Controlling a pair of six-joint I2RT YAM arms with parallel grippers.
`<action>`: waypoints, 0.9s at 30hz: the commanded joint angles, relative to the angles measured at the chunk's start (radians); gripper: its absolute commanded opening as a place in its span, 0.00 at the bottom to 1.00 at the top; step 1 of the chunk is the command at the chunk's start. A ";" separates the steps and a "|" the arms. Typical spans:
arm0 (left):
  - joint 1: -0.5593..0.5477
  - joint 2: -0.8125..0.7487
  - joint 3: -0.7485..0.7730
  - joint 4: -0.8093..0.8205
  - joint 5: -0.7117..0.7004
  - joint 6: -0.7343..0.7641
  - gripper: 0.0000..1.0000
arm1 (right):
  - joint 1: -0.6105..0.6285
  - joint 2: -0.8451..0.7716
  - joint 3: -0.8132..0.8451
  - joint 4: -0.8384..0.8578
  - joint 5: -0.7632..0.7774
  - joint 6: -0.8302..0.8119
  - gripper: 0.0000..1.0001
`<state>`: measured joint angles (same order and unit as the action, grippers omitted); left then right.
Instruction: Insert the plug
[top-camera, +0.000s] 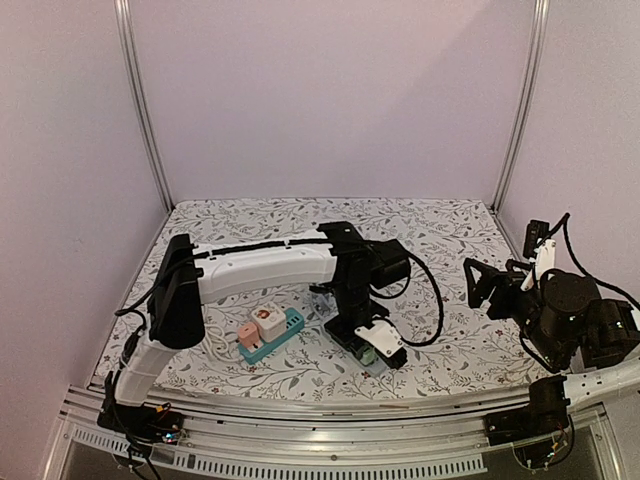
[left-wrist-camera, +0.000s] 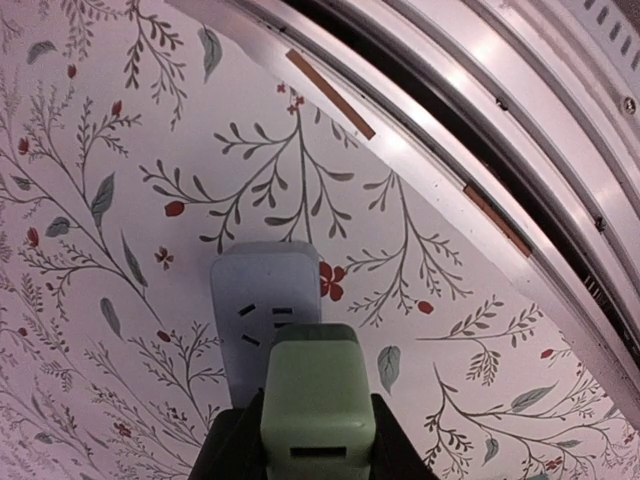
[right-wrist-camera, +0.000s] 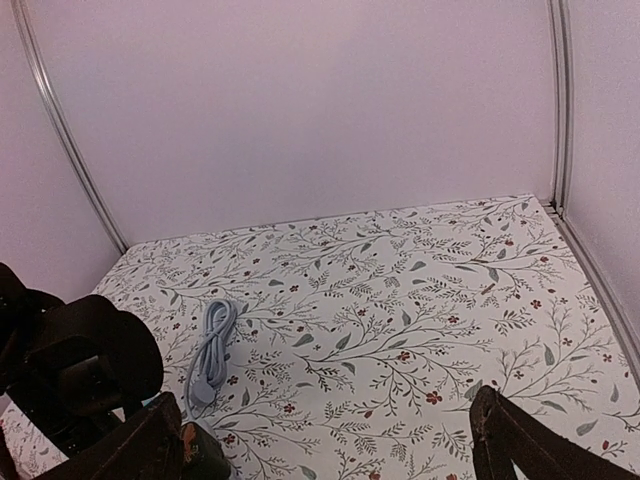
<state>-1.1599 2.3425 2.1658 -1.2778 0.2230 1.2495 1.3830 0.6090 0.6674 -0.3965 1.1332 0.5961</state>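
A pale green plug (left-wrist-camera: 318, 395) is clamped between the black fingers (left-wrist-camera: 232, 450) of my left gripper (left-wrist-camera: 318, 440), which is shut on it. The plug hangs just over one end of a blue-grey power strip (left-wrist-camera: 258, 300), beside a set of open socket slots (left-wrist-camera: 262, 322); whether its prongs touch the strip is hidden. From above, the left gripper (top-camera: 372, 345) points down at that strip near the table's front edge. My right gripper (top-camera: 487, 283) is held off to the right, open and holding nothing, its fingers (right-wrist-camera: 520, 440) spread wide.
A teal power strip (top-camera: 272, 335) carrying a pink and a white plug lies left of the left gripper. A coiled blue-grey cable (right-wrist-camera: 212, 350) rests on the floral tablecloth (top-camera: 440, 240). The metal front rail (left-wrist-camera: 470, 180) runs close past the blue-grey strip.
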 joint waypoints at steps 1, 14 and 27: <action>-0.015 0.003 0.042 -0.012 -0.027 0.010 0.00 | 0.007 -0.018 -0.006 -0.011 -0.008 -0.014 0.99; -0.029 0.027 0.047 0.018 -0.031 0.018 0.00 | 0.007 -0.015 -0.007 -0.002 -0.018 -0.026 0.99; -0.040 0.050 0.058 0.024 -0.013 0.030 0.00 | 0.006 -0.012 -0.008 0.003 -0.022 -0.037 0.99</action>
<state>-1.1793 2.3684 2.1948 -1.2594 0.1951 1.2655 1.3830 0.6090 0.6670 -0.3962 1.1152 0.5701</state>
